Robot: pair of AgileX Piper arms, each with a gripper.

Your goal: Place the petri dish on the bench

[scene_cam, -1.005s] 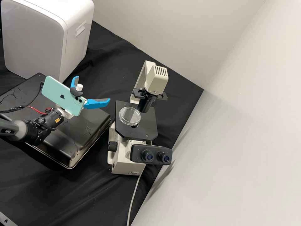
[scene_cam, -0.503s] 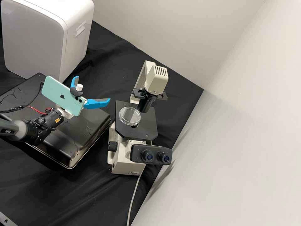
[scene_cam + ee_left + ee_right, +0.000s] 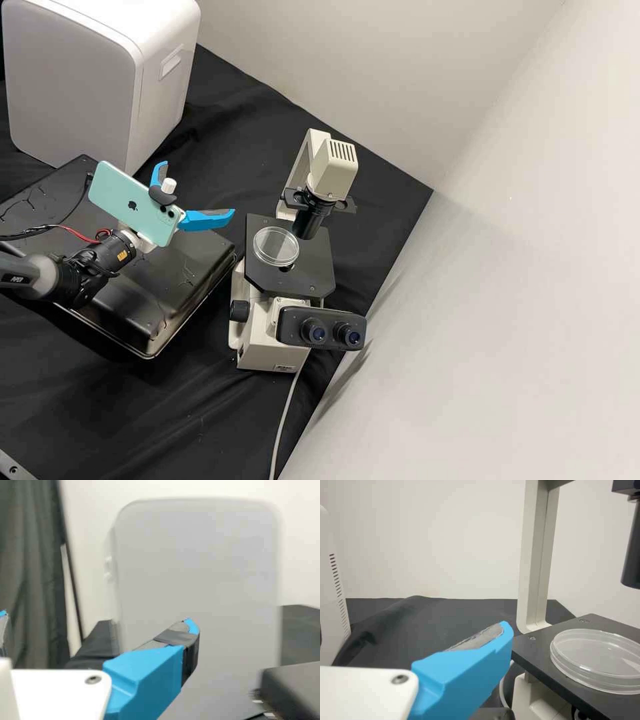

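a: petri dish (image 3: 275,246) lies flat on the microscope (image 3: 267,333) stage, just beside the black lens tube, not on the desk (image 3: 100,413).
b: right end effector (image 3: 195,190) hovers over a black case (image 3: 167,293), fingers spread wide, empty, near the dish but apart.
a: left end effector (image 3: 96,621) faces a white box (image 3: 200,580), fingers apart too.

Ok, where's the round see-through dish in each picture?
High view: petri dish on the black microscope stage.
Right wrist view: petri dish lying on the same stage.
Left wrist view: faces the white box instead.
Shared landmark: the stage; the white box is in the high view too.
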